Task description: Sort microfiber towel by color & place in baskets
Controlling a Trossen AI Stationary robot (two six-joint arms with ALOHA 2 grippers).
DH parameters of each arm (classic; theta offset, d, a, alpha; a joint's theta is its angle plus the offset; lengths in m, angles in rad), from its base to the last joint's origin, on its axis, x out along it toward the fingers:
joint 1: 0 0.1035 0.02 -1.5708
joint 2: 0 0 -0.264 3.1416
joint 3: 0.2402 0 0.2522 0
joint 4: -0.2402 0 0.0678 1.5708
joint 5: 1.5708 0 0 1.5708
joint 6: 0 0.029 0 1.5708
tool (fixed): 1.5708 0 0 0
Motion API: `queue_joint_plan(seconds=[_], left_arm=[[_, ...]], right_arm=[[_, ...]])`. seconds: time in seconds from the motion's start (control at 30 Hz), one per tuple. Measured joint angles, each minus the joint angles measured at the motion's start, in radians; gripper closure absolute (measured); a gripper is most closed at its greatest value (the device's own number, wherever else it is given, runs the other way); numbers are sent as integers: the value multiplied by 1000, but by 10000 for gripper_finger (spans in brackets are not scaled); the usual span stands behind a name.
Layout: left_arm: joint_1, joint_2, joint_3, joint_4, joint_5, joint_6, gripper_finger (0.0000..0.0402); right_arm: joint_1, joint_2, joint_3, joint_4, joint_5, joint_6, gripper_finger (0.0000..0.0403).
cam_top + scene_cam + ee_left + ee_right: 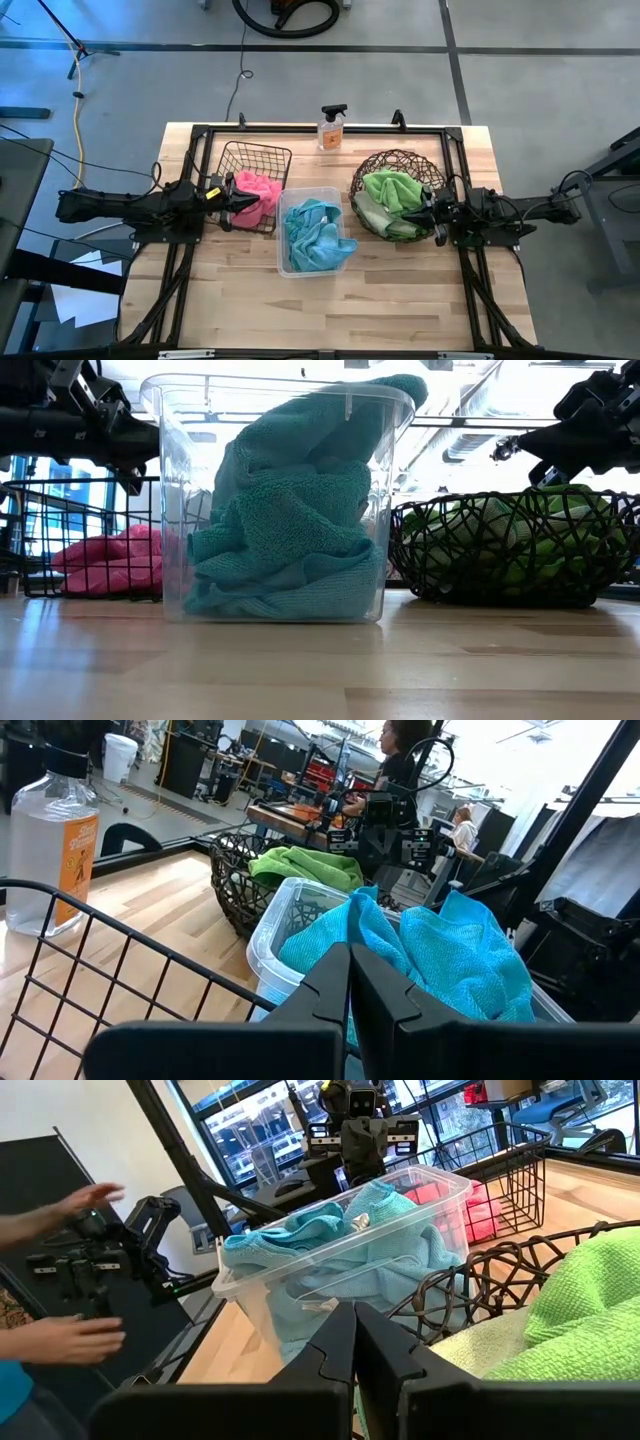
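Pink towels [258, 188] lie in the black wire basket [255, 152] at the left. Teal towels [315, 235] fill the clear tub [300, 193] in the middle and stick up above its rim [290, 510]. Green towels [395, 190] lie in the round woven basket [385, 160] at the right. My left gripper [256, 204] [350, 955] is shut and holds nothing; it points level over the wire basket's near side toward the tub. My right gripper [412, 216] [353, 1312] is also shut with nothing in it, level over the woven basket's near right rim.
A clear spray bottle [331, 128] with an orange label stands at the table's far edge behind the tub. Bare wood lies along the near half of the table [330, 310]. A person's hands [60, 1210] show beyond the table in the right wrist view.
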Motion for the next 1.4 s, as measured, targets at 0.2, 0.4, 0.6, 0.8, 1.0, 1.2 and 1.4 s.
queue_joint_plan(seconds=[0.2,0.4,0.6,0.8,1.0,1.2,1.4], left_arm=[[0,0,0,0,0,12,401],[-37,-99,-1,-103,3,166,401],[-12,-302,-1,-306,22,221,401],[21,-305,-1,-316,61,266,401],[46,-305,-1,-315,59,237,401],[59,-304,-1,-314,55,211,401],[59,-304,-1,-314,54,211,401]], right_arm=[[0,0,0,0,2,0,402],[0,0,0,0,2,0,402],[0,0,0,0,2,0,402],[0,1,0,0,2,0,402],[0,1,0,0,2,0,402],[0,1,0,0,0,0,402],[0,1,0,0,0,0,402]])
